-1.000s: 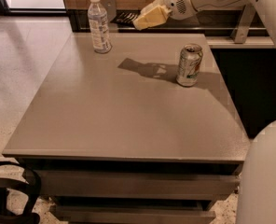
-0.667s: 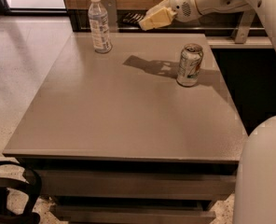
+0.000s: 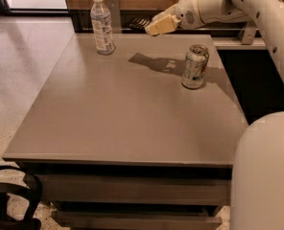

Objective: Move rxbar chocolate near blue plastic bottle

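The blue plastic bottle (image 3: 102,24), clear with a white cap and a pale label, stands upright at the table's far left corner. My gripper (image 3: 155,27) hangs above the far edge of the table, right of the bottle. It is shut on the rxbar chocolate (image 3: 139,23), a flat black bar with white marks that sticks out to the left of the fingertips (image 3: 162,24). The bar is in the air, about a hand's width right of the bottle. The gripper's shadow lies on the table below it.
A silver soda can (image 3: 195,66) stands upright on the right side of the grey table (image 3: 123,123). A dark gap and a ledge run behind the table. The robot's white body (image 3: 264,176) fills the lower right corner.
My gripper with the bar has shifted slightly to the right and then a little lower. The bottle and the can have not moved.
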Robot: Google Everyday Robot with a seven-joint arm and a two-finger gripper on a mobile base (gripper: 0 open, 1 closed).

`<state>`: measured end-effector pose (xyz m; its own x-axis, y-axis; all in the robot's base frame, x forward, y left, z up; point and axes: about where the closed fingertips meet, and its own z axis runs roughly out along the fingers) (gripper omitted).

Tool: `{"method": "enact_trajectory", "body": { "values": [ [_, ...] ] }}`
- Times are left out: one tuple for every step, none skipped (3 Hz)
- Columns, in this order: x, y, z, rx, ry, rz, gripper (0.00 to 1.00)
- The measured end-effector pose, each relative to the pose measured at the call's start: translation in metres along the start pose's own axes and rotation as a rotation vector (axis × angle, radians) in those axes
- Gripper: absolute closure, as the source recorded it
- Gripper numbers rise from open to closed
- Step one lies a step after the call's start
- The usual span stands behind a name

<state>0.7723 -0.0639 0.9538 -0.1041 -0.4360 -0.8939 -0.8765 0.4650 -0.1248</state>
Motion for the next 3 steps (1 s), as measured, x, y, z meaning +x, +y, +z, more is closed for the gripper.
{"method": "enact_trajectory", "body": {
  "values": [
    [0.007, -0.003, 0.018, -0.030, -0.031, 0.014, 1.00],
    [0.011, -0.005, 0.035, -0.047, -0.042, 0.017, 1.00],
    [0.019, -0.005, 0.048, -0.053, -0.036, 0.021, 1.00]
  ]
}}
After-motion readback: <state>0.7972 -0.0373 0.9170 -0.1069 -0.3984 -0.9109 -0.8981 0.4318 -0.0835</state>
